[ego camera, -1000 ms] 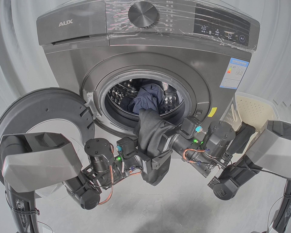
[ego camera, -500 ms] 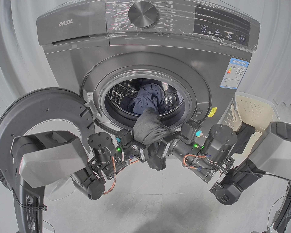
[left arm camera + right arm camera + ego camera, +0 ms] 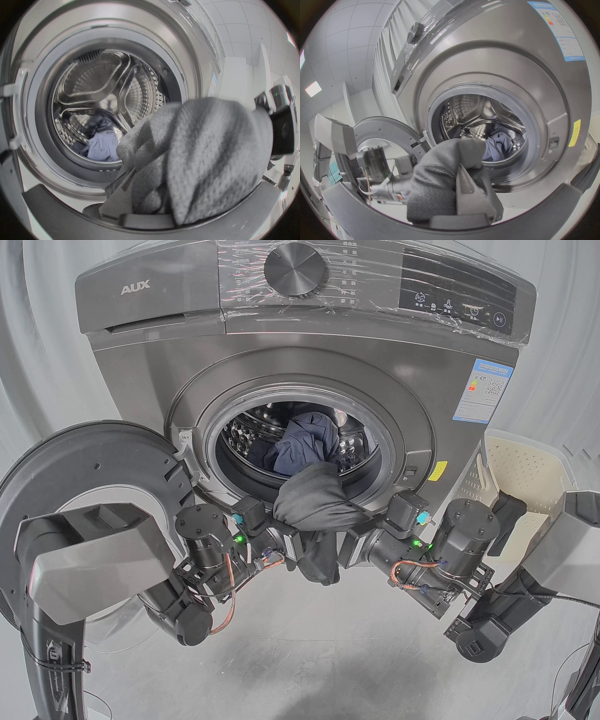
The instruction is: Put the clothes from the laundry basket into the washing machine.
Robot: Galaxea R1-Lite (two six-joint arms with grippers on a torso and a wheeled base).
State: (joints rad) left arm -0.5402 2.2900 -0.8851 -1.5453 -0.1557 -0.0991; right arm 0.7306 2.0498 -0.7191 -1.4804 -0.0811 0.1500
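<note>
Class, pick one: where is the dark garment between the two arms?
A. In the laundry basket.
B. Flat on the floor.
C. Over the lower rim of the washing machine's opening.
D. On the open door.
C: the dark garment lies bunched on the lower rim of the washing machine opening, one end hanging below it.

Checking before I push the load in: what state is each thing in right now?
Washing machine door: open, swung to the robot's left.
Drum: holds a blue garment.
Dark grey garment: bunched at the door opening's lower rim, partly hanging outside.
Left gripper: shut on the dark grey garment.
Right gripper: shut on the dark grey garment.
Laundry basket: holds one dark garment at its front edge.
</note>
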